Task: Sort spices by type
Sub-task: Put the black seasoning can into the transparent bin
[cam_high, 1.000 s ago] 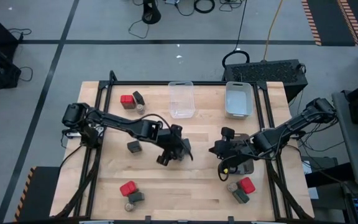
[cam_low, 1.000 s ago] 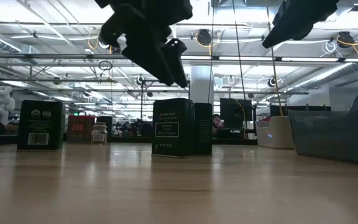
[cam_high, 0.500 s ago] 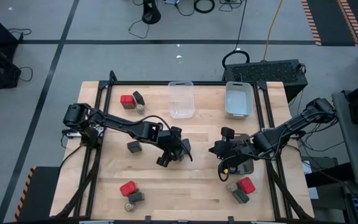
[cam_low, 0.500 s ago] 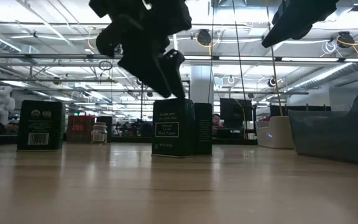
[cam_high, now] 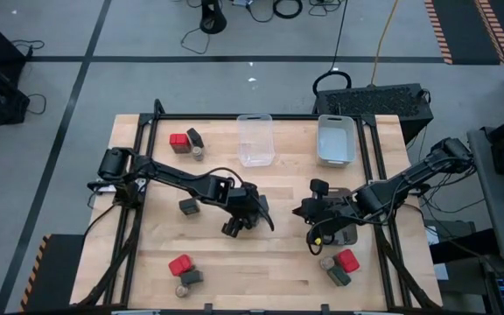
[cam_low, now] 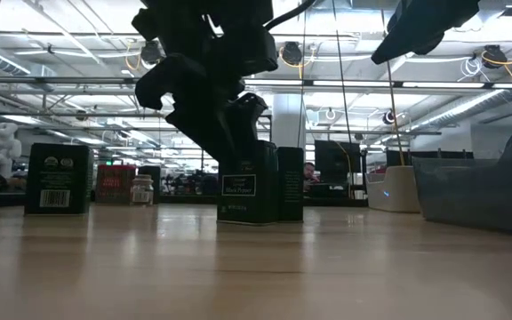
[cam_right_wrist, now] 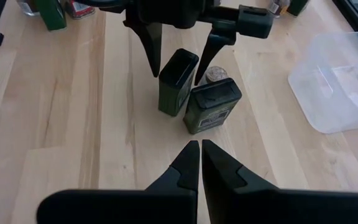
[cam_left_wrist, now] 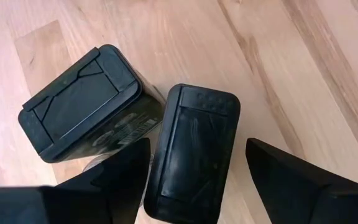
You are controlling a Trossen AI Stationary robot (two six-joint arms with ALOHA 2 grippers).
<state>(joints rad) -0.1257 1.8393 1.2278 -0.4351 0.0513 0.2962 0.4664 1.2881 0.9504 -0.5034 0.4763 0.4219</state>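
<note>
Wooden table (cam_high: pixel 278 262) from above: the spices lie in mixed clusters at 3 corners, each with a red tin (cam_high: pixel 178 140), and both clear bins (cam_high: pixel 255 140) look empty, so sorting seems barely begun. Level view: the left gripper (cam_low: pixel 229 133) is low over 2 dark tins (cam_low: pixel 247 182). Left wrist view: its open jaws straddle 1 dark tin (cam_left_wrist: pixel 194 152), ungripped. Right wrist view: the right gripper (cam_right_wrist: pixel 199 158) waits nearby, closed, empty.

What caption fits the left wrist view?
Open left gripper straddles one dark tin beside another dark tin on the table.
</note>
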